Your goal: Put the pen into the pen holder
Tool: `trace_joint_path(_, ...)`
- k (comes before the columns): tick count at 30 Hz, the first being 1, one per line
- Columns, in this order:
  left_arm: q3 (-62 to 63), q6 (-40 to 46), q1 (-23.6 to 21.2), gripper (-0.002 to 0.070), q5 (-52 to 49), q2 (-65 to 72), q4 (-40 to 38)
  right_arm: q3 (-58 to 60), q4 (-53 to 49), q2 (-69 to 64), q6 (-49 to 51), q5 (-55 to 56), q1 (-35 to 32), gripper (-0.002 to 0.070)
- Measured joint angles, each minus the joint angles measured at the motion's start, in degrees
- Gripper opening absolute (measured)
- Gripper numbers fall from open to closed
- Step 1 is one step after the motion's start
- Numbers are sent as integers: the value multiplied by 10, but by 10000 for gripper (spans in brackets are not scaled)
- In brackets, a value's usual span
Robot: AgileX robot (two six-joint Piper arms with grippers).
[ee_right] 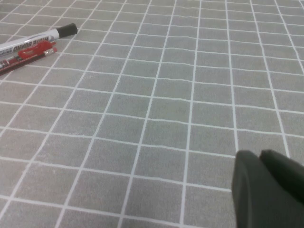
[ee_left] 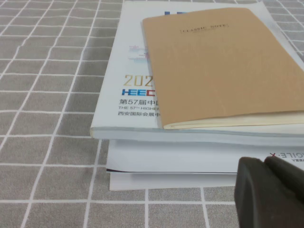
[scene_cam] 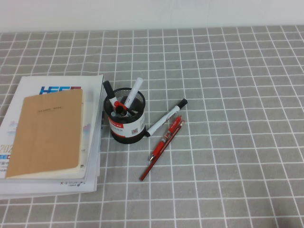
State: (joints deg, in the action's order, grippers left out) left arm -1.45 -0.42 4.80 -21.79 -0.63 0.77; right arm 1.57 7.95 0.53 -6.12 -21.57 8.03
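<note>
**Pen pickup: handling and approach conditions**

Fingers of the right gripper are sitting pressed together with nothing between them, hovering low over bare cloth well apart from the work. The left gripper is waiting beside the stack of books, and its fingers are also appearing closed and empty.

The pen is lying flat on the table, just to the right of the pen holder, wedged between a white marker and a thin red pencil, touching or nearly touching both. Judging by its build, it is light, stiff and smooth-barrelled, so it is likely rolling easily. The mid-barrel, clear of the clip, is offering the best hold, though the neighbours are leaving little room for the fingers.

The grey checked tablecloth is lying flat and open to the right. The holder is already carrying several markers, leaving limited room inside.
</note>
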Motion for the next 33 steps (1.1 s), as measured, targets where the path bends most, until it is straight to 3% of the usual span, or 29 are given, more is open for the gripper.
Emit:
trace_joint_path(16,0,0,0,-5,0,0,0,0,2,0,0,0,0,-13)
trace_joint_path(24,0,0,0,-5,0,0,0,0,75,1,0,0,0,-13)
trace_joint_path(28,0,0,0,-5,0,0,0,0,205,1,0,13,0,-13)
trace_joint_path(33,0,0,0,-5,-1,0,0,0,509,2,1,48,0,-13)
